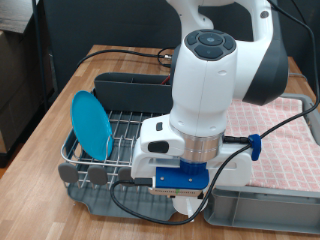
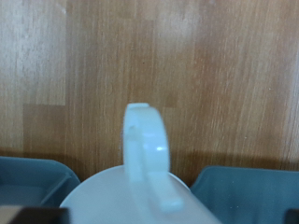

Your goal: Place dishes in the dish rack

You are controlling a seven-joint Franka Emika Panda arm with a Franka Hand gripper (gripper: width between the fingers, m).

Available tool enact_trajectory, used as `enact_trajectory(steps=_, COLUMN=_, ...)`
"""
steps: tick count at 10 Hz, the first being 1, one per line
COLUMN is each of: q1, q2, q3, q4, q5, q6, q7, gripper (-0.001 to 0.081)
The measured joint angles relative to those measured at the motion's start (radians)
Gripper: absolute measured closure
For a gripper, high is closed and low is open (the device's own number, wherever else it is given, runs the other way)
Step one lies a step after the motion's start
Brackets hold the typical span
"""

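The dish rack [image 1: 120, 150] is a silver wire grid in a dark grey tray on the exterior view's left. The round light-blue plate [image 1: 92, 122] stands upright in its wires. My gripper [image 1: 190, 205] hangs low at the rack's near right corner, mostly hidden under the wrist. In the wrist view my gripper [image 2: 135, 187] has the small white cup [image 2: 140, 191] between its dark fingers [image 2: 33, 177], one on each side, with the cup's handle [image 2: 147, 149] pointing away over the wooden table. The wooden spoon is out of view.
A grey crate [image 1: 262, 207] lined with pink checked cloth [image 1: 290, 140] sits on the exterior view's right, close to the rack. The tall grey utensil trough [image 1: 130, 90] runs along the rack's far side. Cables trail across the table and arm.
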Motion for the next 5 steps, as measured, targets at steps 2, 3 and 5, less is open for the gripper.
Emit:
enact_trajectory(steps=2, q1=0.000, q2=-0.004, q3=0.005, q4=0.000, q5=0.005, q6=-0.002, q7=0.000, gripper=0.0160)
enact_trajectory(steps=3, q1=0.001, q2=-0.010, q3=0.005, q4=0.000, q5=0.006, q6=-0.004, q7=0.000, gripper=0.0160)
enact_trajectory(steps=5, q1=0.003, q2=-0.036, q3=0.006, q4=-0.001, q5=0.009, q6=-0.028, q7=0.001, gripper=0.0029)
